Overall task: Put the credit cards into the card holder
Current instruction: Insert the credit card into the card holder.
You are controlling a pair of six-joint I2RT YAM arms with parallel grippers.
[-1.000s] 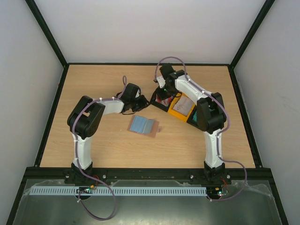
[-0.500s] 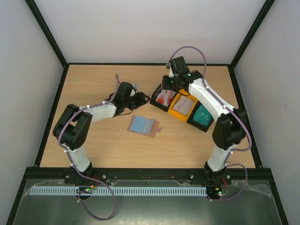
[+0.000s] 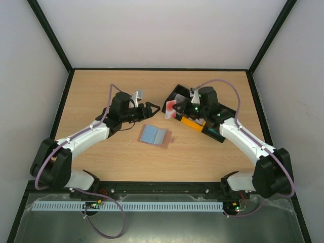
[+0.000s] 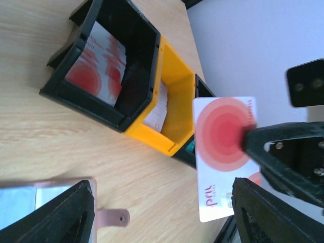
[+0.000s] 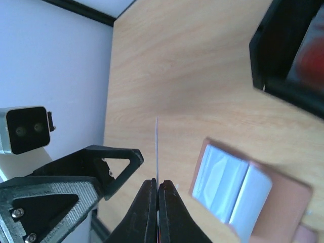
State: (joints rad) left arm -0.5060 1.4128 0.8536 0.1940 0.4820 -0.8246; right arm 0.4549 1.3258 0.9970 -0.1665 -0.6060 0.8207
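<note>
1 card [image 4: 223,147] lifted, left gripper [image 3: 153,108] opened

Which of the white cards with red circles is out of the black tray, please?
The white card pinched in the right gripper, held in the air; the other cards lie stacked in the black tray.

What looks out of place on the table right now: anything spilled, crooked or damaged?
The trays are tipped up at an angle. The card holder lies open and flat. The one white-and-red card off the table is pinched in the right gripper, held towards the left gripper, whose jaws stand open.
</note>
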